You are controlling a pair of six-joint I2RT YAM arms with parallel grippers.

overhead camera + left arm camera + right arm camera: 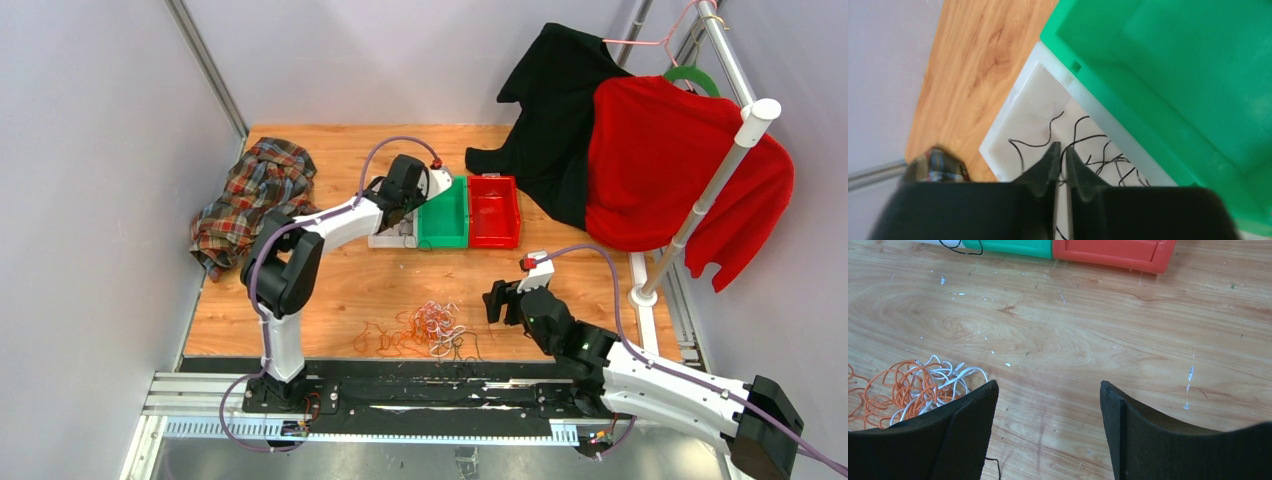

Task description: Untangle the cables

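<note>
A tangle of orange and white cables [430, 328] lies on the wooden table near the front edge; it also shows at the left of the right wrist view [913, 385]. My left gripper [402, 226] hangs over the white bin [1033, 100], its jaws [1062, 150] shut on a thin black cable [1088, 137] that trails in loops into the bin. My right gripper [497, 300] is open and empty [1048, 390], low over bare wood just right of the tangle. A short end of black cable [993, 462] lies by its left finger.
A green bin [445, 215] and a red bin [494, 210] stand side by side right of the white bin. A plaid shirt [255, 195] lies at the left. A rack [715, 190] at the right holds a red garment [680, 170] and a black one [555, 110].
</note>
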